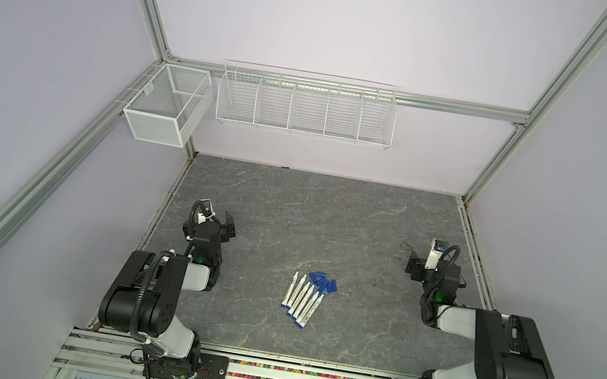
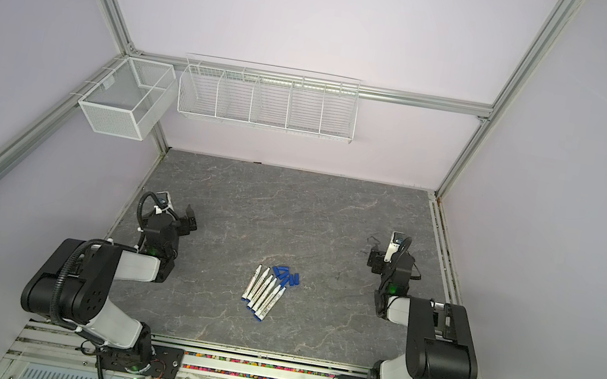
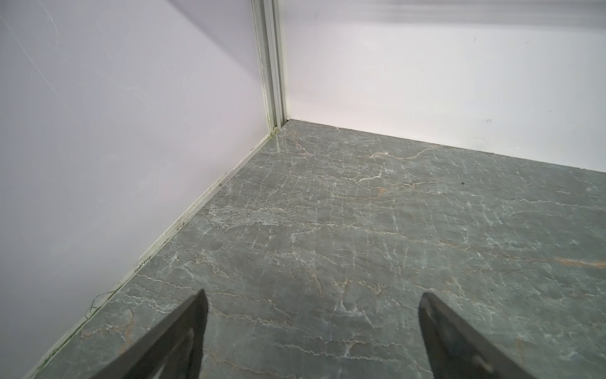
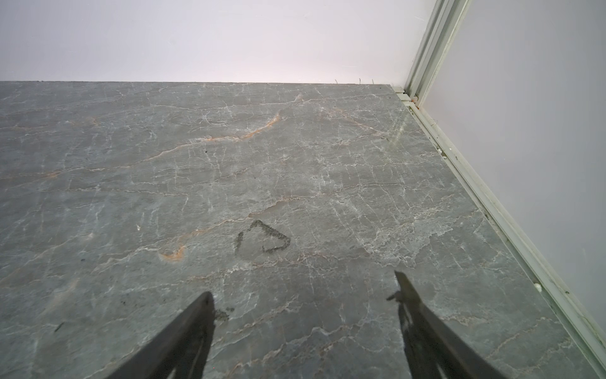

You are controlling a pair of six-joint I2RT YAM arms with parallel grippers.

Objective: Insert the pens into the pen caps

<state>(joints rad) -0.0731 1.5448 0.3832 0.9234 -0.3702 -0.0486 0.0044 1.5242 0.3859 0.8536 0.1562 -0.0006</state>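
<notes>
Table (image 1: 290, 205): grey slab with pale and rusty veins, inside a lilac-walled cell with an aluminium frame.
Left arm (image 1: 153, 290): black and white, based at the table's front edge near its left corner, folded back on itself.
Right arm (image 1: 497, 351): same build, based at the table's front edge near its right corner.
Wire rack (image 1: 305, 108): white, five compartments, hung on the wall above the table's far edge.
Mesh basket (image 1: 167, 103): white, hung above the table's far left corner.
Left gripper (image 3: 313, 295): near the table's left edge, about halfway back. Its jaws are spread wide with only bare slab between them.
Right gripper (image 4: 303, 284): near the table's right edge, about halfway back. Its jaws are also wide apart and hold nothing.
Pens (image 1: 303, 298): six slim white markers lying flat, side by side, in the table's front half, about midway between its left and right edges. Each has a printed barrel label. The blue end plugs point towards the table's front edge, and the bare tapered white tips point towards its far edge, slanting right.
Pen caps (image 1: 324, 283): small dark-blue cylinders in a tight cluster on the table just past the pen tips, lying at mixed angles. Their number is hard to count.
Mark (image 4: 262, 238): dark, smudged triangle outline on the table, in front of the right gripper.
</notes>
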